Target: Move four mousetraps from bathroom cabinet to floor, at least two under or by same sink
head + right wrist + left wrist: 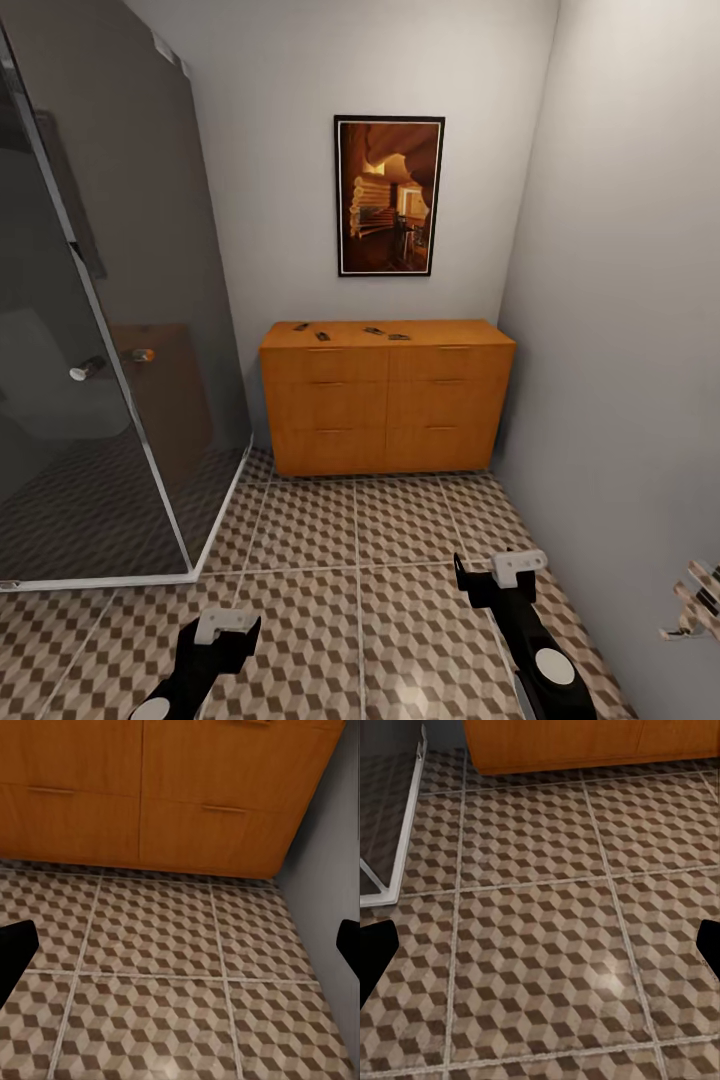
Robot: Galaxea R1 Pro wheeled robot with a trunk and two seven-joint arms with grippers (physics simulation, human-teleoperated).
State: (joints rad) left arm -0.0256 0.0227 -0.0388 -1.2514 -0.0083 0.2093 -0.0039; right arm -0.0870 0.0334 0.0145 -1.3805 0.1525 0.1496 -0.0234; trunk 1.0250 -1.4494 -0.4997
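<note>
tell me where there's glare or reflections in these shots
Head view: the dark glass shower panel mirrors the orange-brown wooden cabinet, and a pale glare spot sits on the cube-patterned tiled floor between the arms. Left wrist view: a soft bright patch on the tiles. Right wrist view: even, matte light, faint sheen at the lower edge.
</note>
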